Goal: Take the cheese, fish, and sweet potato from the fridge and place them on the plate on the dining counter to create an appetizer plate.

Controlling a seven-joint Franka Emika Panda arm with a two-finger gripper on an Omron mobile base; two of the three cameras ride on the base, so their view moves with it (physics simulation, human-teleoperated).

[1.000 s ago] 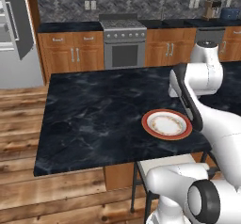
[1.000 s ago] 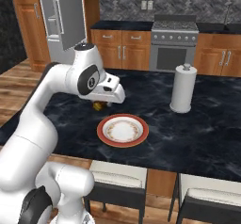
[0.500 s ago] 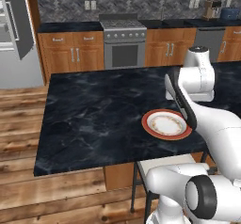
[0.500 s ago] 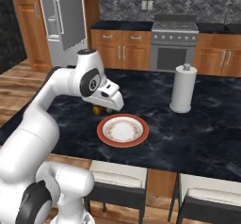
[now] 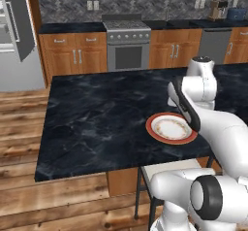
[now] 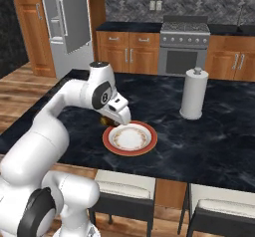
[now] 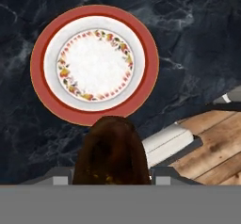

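Hand (image 7: 111,178) grips the sweet potato (image 7: 111,152) between its part-closed fingers, hanging just above the near rim of the red-rimmed plate (image 7: 94,64). That plate lies bare on the black marbled dining counter (image 5: 97,123), near its edge.
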